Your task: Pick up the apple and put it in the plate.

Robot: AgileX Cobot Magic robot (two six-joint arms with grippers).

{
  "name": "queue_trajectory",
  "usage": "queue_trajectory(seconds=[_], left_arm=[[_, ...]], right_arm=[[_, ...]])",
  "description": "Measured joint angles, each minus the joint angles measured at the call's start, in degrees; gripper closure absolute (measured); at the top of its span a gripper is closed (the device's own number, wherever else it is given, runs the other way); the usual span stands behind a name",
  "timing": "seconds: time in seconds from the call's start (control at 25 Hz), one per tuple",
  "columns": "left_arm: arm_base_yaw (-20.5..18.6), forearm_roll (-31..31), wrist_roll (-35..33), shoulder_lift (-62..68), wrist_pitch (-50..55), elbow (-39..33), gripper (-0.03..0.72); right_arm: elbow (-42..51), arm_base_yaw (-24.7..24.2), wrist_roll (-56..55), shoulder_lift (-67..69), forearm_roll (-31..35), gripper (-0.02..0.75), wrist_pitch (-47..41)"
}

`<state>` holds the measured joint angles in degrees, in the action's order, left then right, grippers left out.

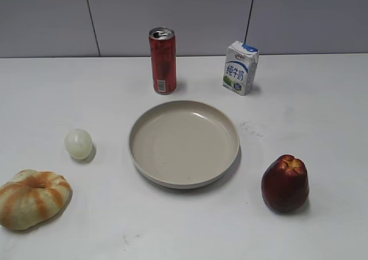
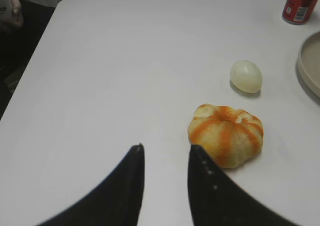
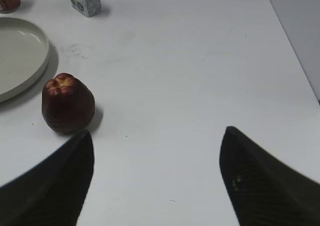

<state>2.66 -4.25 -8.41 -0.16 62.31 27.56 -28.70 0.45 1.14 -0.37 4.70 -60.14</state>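
Observation:
The dark red apple [image 1: 285, 183] with a yellow-orange top stands upright on the white table, right of the beige-grey plate [image 1: 184, 142]. The plate holds nothing. In the right wrist view the apple [image 3: 67, 104] stands just ahead of the left finger, with the plate's edge [image 3: 30, 61] beyond it at the left. My right gripper [image 3: 157, 136] is open wide and empty, to the right of the apple. My left gripper [image 2: 166, 148] is open with a narrow gap and empty, over bare table left of the bread ring. Neither gripper shows in the exterior view.
An orange-striped bread ring [image 1: 33, 198] lies front left and shows in the left wrist view [image 2: 226, 134]. A small pale ball [image 1: 79, 144] sits left of the plate. A red can [image 1: 163, 60] and a milk carton [image 1: 240, 68] stand behind the plate.

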Motion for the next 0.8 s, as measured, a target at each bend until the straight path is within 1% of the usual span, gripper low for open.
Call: queue_trajectory(seconds=[0.48, 0.6, 0.8], left_arm=[[0.0, 0.0, 0.0, 0.0, 0.0, 0.0, 0.452], [0.0, 0.0, 0.0, 0.0, 0.0, 0.0, 0.452], [0.0, 0.0, 0.0, 0.0, 0.0, 0.0, 0.452]], right_arm=[[0.0, 0.0, 0.1, 0.4, 0.0, 0.147, 0.0], [-0.1, 0.0, 0.0, 3.2, 0.1, 0.147, 0.1], [-1.0, 0.0, 0.0, 12.8, 0.2, 0.147, 2.6]])
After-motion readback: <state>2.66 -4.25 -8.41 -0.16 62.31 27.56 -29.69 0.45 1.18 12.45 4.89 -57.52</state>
